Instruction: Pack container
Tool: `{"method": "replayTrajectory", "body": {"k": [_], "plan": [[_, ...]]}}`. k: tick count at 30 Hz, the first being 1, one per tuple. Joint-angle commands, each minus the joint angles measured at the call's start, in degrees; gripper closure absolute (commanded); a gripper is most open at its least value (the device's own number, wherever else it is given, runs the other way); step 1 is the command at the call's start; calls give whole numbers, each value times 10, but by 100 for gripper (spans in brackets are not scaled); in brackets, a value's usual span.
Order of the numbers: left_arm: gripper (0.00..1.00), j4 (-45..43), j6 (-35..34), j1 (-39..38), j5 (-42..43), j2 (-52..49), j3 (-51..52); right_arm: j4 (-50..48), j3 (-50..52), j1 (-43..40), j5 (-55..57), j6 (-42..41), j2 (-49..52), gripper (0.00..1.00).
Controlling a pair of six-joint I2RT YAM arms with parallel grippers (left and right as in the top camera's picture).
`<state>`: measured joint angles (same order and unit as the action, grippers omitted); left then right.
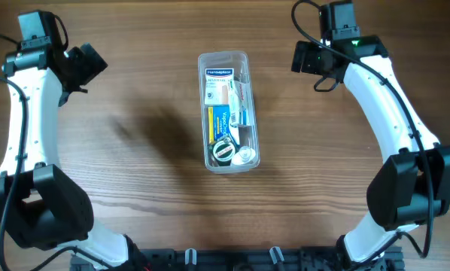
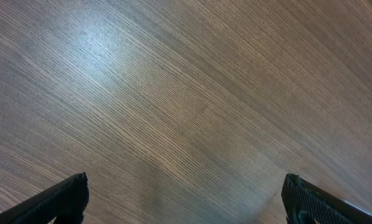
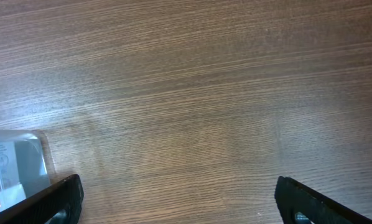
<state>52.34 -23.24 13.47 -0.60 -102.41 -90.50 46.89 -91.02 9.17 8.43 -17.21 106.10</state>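
Boxes and small things lie inside the container (image 1: 223, 56), a clear long tub with round corners. It stands in the middle of the wood table (image 1: 150, 128), between the two arms, with its long side pointing away from the robot. At the far end of the tub lies a white box with a blue label (image 1: 219, 77). Next to it, toward the robot, lies a blue-and-yellow box (image 1: 219, 120). At the near end sit a dark roll (image 1: 223, 151) and a small white round thing (image 1: 245, 156), side by side. What the round thing is cannot be told.

The left gripper (image 1: 86, 64) is up near the far left part of the table, well apart from the tub. In the left wrist view its two black fingers (image 2: 65, 200) sit in the low corners, spread wide, with only bare wood between them. It holds nothing.

The right gripper (image 3: 180, 196) is near the far right part of the table, also apart from the tub. Its fingers are spread wide too, and nothing is between them. In the right wrist view one round corner of the tub peeks in at the low left edge, beside one finger.
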Motion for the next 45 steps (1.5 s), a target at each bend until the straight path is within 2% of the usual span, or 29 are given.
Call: {"method": "replayTrajectory", "body": {"k": [1,10,14,29,34,43,45], "plan": [[0,0,3,2,-5,12,3,-1,-8,-1,5,7,-12,0],[0,0,3,2,-5,12,3,-1,-8,-2,5,7,-10,0],[0,0,3,2,-5,12,3,-1,-8,8,5,7,-48,0],[0,0,3,2,-5,12,3,0,-8,156,5,6,-398,0],[0,0,3,2,-5,12,3,5,-8,167,9,7,-530,0],[0,0,3,2,-5,12,3,85,14,167,-43,-2,-737,0],[0,0,3,2,-5,12,3,92,44,167,-47,-40,-782,0]]}}
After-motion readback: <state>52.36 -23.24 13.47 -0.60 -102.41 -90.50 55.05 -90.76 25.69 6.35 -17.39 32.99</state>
